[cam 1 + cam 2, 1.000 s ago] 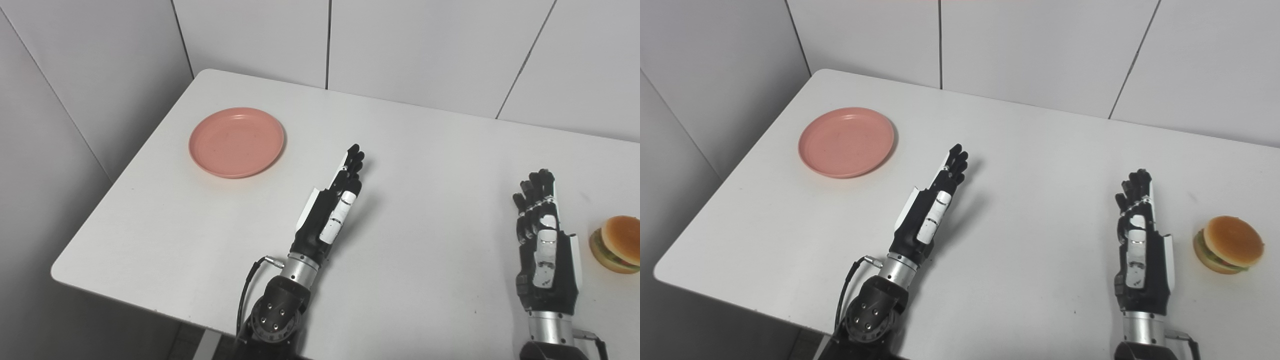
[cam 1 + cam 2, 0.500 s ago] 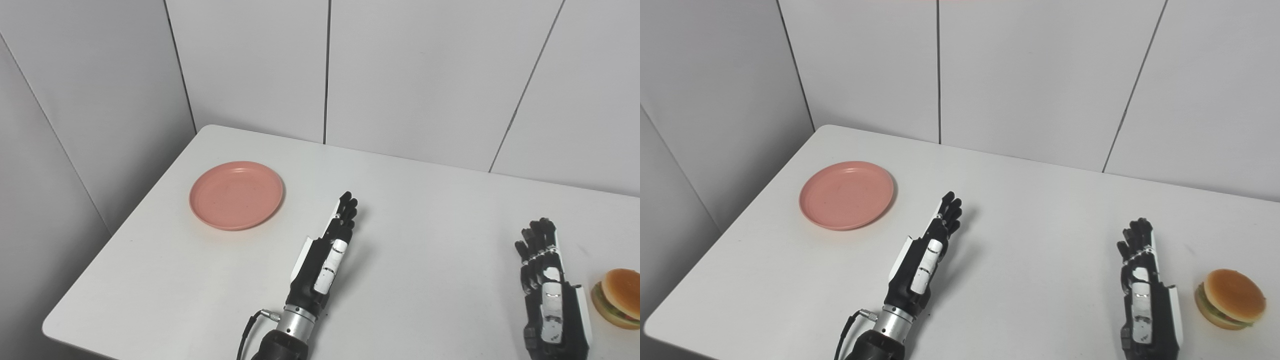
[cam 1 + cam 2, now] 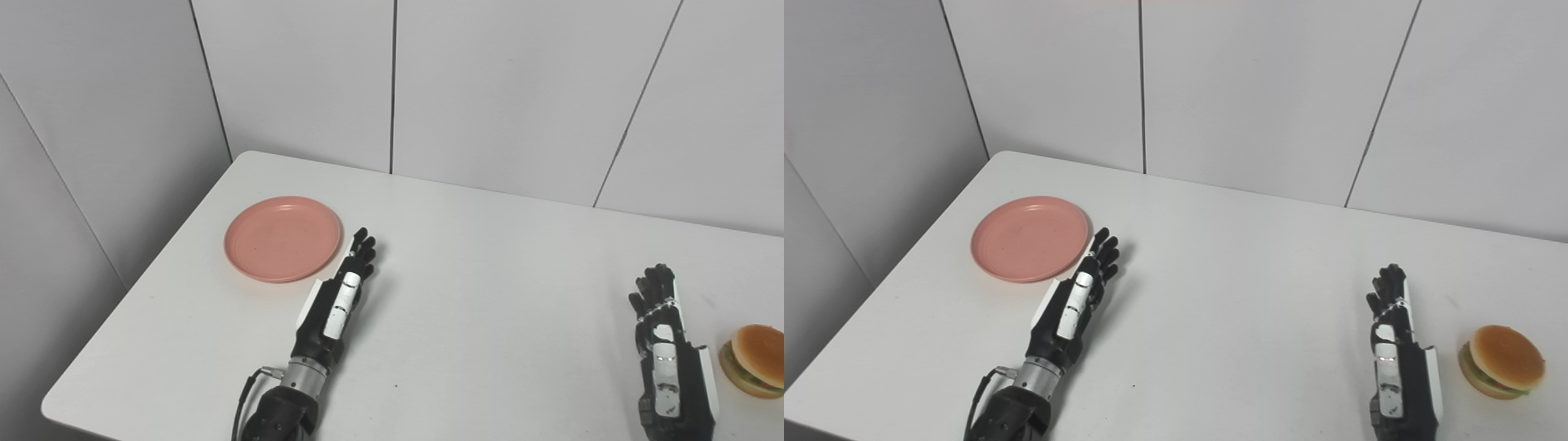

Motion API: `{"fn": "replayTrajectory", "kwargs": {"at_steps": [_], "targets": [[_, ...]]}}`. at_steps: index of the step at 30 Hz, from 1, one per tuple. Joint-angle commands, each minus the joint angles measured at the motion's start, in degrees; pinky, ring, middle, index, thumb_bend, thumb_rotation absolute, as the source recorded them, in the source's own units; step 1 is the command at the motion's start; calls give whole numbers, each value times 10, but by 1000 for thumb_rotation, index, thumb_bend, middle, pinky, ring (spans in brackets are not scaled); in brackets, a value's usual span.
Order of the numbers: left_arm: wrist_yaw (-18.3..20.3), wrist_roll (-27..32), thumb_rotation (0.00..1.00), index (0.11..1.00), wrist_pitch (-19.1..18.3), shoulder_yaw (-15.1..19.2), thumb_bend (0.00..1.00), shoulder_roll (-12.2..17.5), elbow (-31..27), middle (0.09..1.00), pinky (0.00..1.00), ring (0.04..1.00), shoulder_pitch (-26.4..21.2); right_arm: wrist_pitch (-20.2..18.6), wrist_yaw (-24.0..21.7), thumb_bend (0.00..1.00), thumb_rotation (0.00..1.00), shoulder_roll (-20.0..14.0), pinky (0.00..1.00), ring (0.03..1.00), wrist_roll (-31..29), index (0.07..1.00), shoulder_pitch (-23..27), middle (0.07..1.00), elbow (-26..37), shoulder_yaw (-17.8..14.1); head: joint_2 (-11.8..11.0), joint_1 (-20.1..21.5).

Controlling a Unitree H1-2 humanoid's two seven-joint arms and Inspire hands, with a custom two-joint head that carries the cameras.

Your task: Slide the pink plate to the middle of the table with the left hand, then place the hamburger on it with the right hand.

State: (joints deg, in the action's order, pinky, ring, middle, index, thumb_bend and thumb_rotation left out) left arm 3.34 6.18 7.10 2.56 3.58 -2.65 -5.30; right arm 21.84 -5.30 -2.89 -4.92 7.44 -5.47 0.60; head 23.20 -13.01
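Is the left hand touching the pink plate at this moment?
Cannot tell. In both eye views the left hand lies right beside the pink plate, its fingers level with the rim, but neither shows plain contact or a plain gap.

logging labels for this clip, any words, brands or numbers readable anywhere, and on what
None: no readable text in either view.
plate: plain pink, no print.
hamburger: no wrapper or label.
left hand and right hand: white panels on the backs, no lettering that can be made out.
table and wall panels: blank.
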Motion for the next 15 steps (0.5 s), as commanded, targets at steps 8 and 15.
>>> {"fn": "replayTrajectory", "kwargs": {"at_steps": [8,15], "targets": [[1,26,1000,1000,-11,45,635,45,-43,1000,1000,1000,-43,-24,-3,580,923,8,1000,1000,-3,1000,-81,1000,-56,3,3,-12],[-21,12,1000,989,9,89,685,81,2,986,1000,985,-79,-54,-12,576,939,1,1000,1000,-15,1000,-86,1000,-41,4,0,-31]]}}
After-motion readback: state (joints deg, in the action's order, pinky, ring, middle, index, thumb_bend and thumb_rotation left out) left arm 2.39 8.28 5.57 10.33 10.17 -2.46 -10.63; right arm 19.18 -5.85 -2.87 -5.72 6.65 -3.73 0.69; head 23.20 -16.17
